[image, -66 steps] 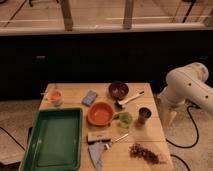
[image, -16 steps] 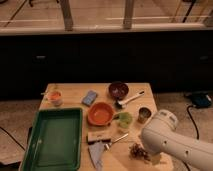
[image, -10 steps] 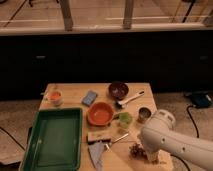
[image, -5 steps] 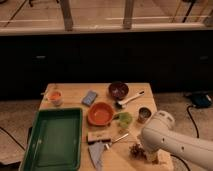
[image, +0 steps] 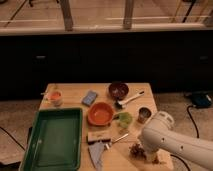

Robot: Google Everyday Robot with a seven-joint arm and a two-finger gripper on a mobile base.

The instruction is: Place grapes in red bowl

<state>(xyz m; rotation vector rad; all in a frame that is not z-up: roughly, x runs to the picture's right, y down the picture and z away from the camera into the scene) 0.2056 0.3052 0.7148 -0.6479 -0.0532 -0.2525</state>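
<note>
- We see the wooden surface [image: 75, 95] with a green tray [image: 52, 111] at front left.
- White arm [image: 170, 142] reaches down over the front right corner.
- Red bowl [image: 101, 114] sits mid-surface.
- Grapes [image: 134, 148] lie on the surface, front right, partly under the arm.
- End effector [image: 144, 153] is right at the grapes, mostly hidden, spread wide.

Tool [image: 150, 153] down at the grapes [image: 135, 149] on the wooden table's [image: 70, 95] front right corner, under the white arm [image: 172, 144]

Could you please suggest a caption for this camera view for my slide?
The gripper poised at the grapes on the near right corner of the wooden table.
</note>
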